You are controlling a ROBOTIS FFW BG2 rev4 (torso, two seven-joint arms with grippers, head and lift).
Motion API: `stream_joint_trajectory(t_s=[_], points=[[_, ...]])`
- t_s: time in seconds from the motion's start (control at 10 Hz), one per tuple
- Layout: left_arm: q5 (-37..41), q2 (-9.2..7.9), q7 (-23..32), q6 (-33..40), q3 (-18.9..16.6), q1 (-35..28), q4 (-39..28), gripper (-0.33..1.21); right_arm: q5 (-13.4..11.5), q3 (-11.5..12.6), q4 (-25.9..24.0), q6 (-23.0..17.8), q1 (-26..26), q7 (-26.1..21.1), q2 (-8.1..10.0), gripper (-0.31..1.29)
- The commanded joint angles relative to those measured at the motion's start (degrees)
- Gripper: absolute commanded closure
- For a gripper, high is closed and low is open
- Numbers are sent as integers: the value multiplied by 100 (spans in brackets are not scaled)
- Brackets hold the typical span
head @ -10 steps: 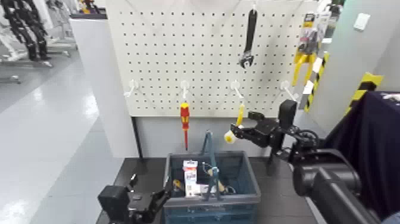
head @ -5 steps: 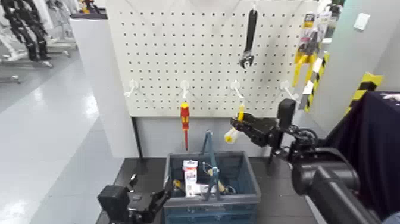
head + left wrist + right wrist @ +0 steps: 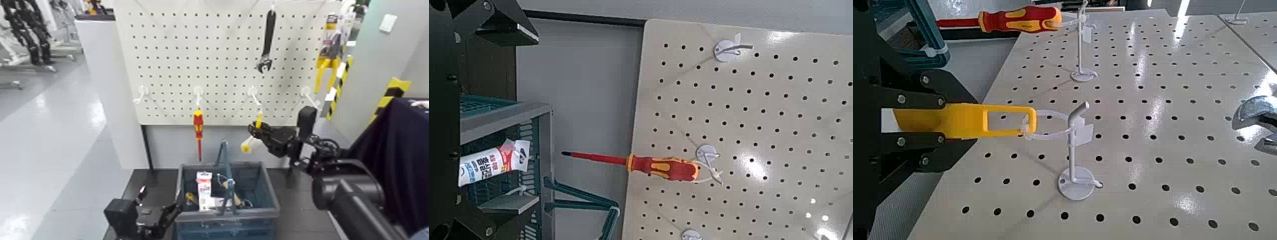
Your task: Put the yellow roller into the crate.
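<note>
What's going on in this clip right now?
The right gripper is at the pegboard, shut on the yellow roller, whose handle loop is right at the white hook. The roller is not yet in the crate, which sits below the board with some items already in it. The left gripper is low beside the crate's near left corner. A red-and-yellow screwdriver and a black wrench hang on the board.
</note>
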State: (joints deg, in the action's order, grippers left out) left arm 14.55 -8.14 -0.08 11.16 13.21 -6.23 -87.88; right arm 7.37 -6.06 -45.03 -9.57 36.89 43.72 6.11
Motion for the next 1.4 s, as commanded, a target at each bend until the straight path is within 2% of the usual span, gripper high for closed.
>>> stream_joint_trajectory(t_s=[0.1,0.3,0.4,0.9,1.4], points=[[13,-21,0,18,15,17,16,17,10,-1,-67,-18,-41,-30,-4,123],[13,-30,0,18,24,17,25,17,54,8,-269,43,-129,-39,-4,123],[21,-30,0,18,24,17,25,17,116,8,-541,166,-252,-39,13,123],[21,-30,8,9,-3,-1,16,17,142,280,-2572,896,-1272,-355,75,123],[13,5,8,-8,-64,-63,8,17,186,447,-3679,1318,-1887,-478,48,123]])
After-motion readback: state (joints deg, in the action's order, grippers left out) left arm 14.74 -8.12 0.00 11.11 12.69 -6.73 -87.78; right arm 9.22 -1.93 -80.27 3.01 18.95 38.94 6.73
